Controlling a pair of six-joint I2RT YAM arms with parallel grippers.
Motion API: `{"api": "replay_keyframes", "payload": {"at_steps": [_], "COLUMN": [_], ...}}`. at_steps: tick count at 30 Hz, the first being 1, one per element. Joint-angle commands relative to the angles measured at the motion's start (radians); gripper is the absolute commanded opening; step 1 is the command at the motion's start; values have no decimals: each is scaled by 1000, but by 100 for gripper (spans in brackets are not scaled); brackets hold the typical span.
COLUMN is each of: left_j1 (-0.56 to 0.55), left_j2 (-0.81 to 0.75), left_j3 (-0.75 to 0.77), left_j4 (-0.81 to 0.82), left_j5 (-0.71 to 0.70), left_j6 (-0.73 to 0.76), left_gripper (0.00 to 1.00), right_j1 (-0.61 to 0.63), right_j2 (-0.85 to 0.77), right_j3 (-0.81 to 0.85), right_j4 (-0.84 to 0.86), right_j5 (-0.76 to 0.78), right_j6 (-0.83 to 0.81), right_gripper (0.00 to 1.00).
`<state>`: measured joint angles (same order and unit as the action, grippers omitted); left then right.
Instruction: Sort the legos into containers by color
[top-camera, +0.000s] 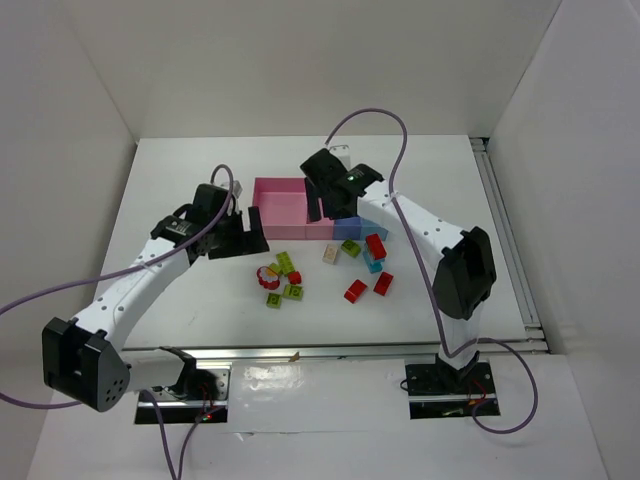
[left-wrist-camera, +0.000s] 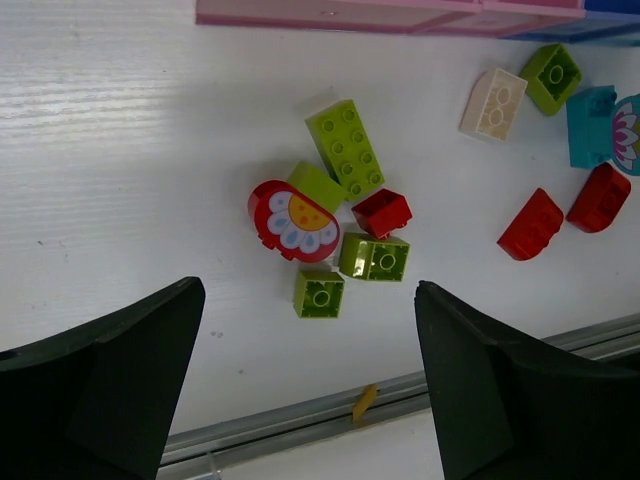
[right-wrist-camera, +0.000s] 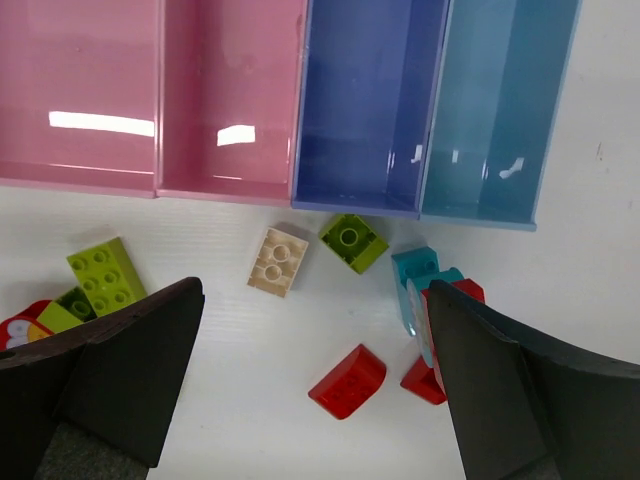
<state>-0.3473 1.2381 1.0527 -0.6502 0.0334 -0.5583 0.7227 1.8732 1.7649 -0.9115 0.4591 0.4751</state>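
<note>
Showing the scene from above, the top external view has both arms reaching over the white table. The left gripper hovers with its jaws spread and grasps nothing, just left of the wide pink bin. The right gripper, likewise released, hangs over the joined row of bins, near the blue bin. The legos lie loose on the table in front of the bins, in a left and a right cluster.

Left wrist view: the left gripper stands wide apart above the left cluster, touching no brick. A long lime green brick lies tilted. Below it, the round flower piece sits just beside a small red brick, which touches a square lime green brick. To the right lie a cream brick, a cyan brick and two curved red bricks. The edge of the pink bins runs along the top.

Right wrist view: the right gripper is open over the table, in front of the bins. From left to right stand the wide pink bin, the narrow pink bin, the blue bin and the cyan bin. The cream brick and a lime green cube lie on the table just outside the blue bin, and the cyan brick lies beside them. One curved red brick lies nearer the camera.
</note>
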Motion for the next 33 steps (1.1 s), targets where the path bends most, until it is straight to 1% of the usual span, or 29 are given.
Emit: {"api": "replay_keyframes", "payload": {"at_steps": [1, 5, 9, 10, 12, 14, 16, 18, 21, 22, 23, 25, 26, 28, 29, 31, 32, 33], "left_j1": [-10, -10, -45, -73, -90, -111, -111, -111, -111, -120, -121, -146, -147, -147, -147, -166, -167, -177], "left_j2": [0, 24, 75, 84, 109, 161, 185, 198, 224, 224, 224, 237, 253, 302, 361, 412, 432, 467], "left_j3": [10, -3, -14, -14, -26, -14, -14, -5, -5, -5, -5, 19, 50, 90, 113, 173, 188, 214], "left_j4": [27, 49, 52, 52, 61, 52, 29, 29, 29, 29, 29, 54, 63, 63, 52, 52, 52, 43], "left_j5": [30, 103, 88, 88, 114, 114, 77, 54, 33, 20, -19, -45, -81, -110, -124, -144, -154, -177], "left_j6": [-22, -32, -57, -57, 7, 20, 6, -23, -83, -103, -103, -103, -103, -103, -103, -123, -132, -149], "left_gripper": [99, 100, 94, 92, 88, 88, 88, 86, 86, 81, 80, 80, 80, 78, 76, 72, 72, 70], "right_j1": [-8, -8, -8, -17, -26, -51, -64, -81, -94, -94, -94, -94, -94, -94, -94, -103, -103, -103], "right_j2": [-81, -103, -170, -189, -238, -279, -290, -299, -275, -266, -266, -256, -256, -256, -246, -234, -233, -233], "right_j3": [-31, -53, -113, -151, -186, -237, -265, -274, -274, -274, -274, -274, -274, -274, -274, -259, -245, -245], "right_j4": [71, 91, 175, 193, 236, 256, 286, 296, 287, 287, 287, 287, 287, 287, 287, 287, 278, 267], "right_j5": [29, 29, 20, 19, 19, 1, -11, -63, -102, -102, -102, -111, -111, -111, -111, -111, -111, -111], "right_j6": [13, 13, -16, -16, -16, -16, -26, -35, -56, -56, -56, -56, -56, -56, -56, -56, -65, -66], "right_gripper": [100, 100, 100, 100, 100, 100, 100, 100, 100, 100, 100, 100, 100, 100, 100, 100, 100, 100]}}
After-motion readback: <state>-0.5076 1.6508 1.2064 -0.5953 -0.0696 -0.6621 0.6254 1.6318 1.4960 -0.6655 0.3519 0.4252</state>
